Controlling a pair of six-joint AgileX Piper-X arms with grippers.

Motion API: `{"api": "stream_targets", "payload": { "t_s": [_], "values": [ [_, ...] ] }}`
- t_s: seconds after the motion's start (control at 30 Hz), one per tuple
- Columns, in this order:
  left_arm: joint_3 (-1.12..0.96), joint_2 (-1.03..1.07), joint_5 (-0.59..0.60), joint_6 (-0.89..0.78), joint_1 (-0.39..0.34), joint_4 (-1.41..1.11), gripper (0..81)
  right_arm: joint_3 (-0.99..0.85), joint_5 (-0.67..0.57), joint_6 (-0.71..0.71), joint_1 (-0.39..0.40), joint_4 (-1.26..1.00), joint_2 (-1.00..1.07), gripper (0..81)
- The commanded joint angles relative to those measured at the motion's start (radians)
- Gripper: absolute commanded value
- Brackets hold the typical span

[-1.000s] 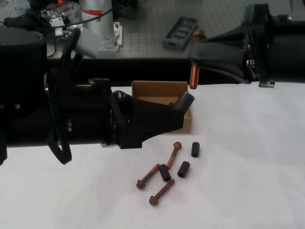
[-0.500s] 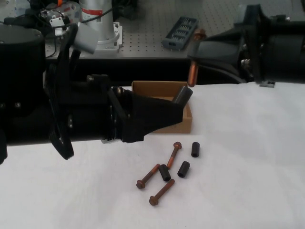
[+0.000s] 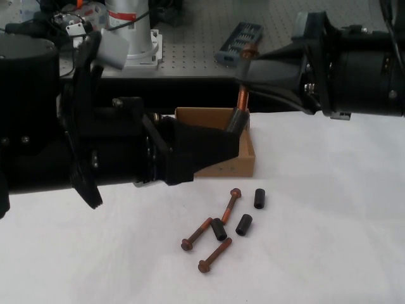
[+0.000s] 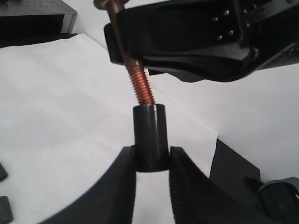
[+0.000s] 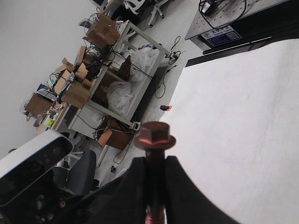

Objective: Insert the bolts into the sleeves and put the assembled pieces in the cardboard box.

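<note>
High view: found the left gripper (image 3: pixel 235 130) pinched on a sleeve (image 3: pixel 236 119) above the box (image 3: pixel 209 116), and the right gripper (image 3: pixel 248 69) clamped on a bolt (image 3: pixel 243 98) over it. Noted loose bolts (image 3: pixel 231 204) and loose sleeves (image 3: pixel 259 198) on the cloth (image 3: pixel 329 221).

Left wrist view: saw the thread tip at the sleeve's mouth, perhaps just inside. Judged both parts light, stiff and smooth, apt to jam if tilted. Gripped the sleeve low on its wall, mouth left free.

Right wrist view: held the shank just under the hex head, a sound hold.
</note>
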Motion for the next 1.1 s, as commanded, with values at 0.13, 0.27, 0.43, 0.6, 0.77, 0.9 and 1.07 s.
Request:
{"api": "stream_targets", "payload": {
  "t_s": [0.13, 0.27, 0.43, 0.6, 0.77, 0.9, 1.07],
  "values": [
    [-0.008, -0.01, -0.065, -0.006, 0.0, -0.048, 0.6, -0.003, -0.006, -0.003, 0.003, -0.014, 0.002, 2.6],
    [-0.008, -0.01, -0.091, -0.006, 0.0, -0.048, 0.6, -0.003, -0.006, -0.022, 0.003, -0.008, -0.012, 2.6],
    [-0.008, -0.01, -0.125, -0.006, 0.0, -0.075, 0.6, -0.003, 0.009, -0.042, 0.003, 0.017, -0.037, 2.6],
    [-0.01, -0.01, -0.143, -0.006, 0.0, -0.1, 0.6, -0.003, 0.042, -0.047, 0.003, 0.055, -0.06, 2.6],
    [-0.01, -0.01, -0.143, -0.006, 0.0, -0.1, 0.6, -0.003, 0.078, -0.069, 0.009, 0.055, -0.074, 2.6],
    [-0.01, -0.01, -0.143, -0.006, 0.0, -0.1, 0.6, -0.003, 0.078, -0.092, 0.009, 0.062, -0.071, 2.6],
    [-0.01, -0.01, -0.143, -0.029, 0.0, -0.099, 0.6, -0.003, 0.082, -0.094, 0.009, 0.062, -0.071, 2.6]
  ]
}}
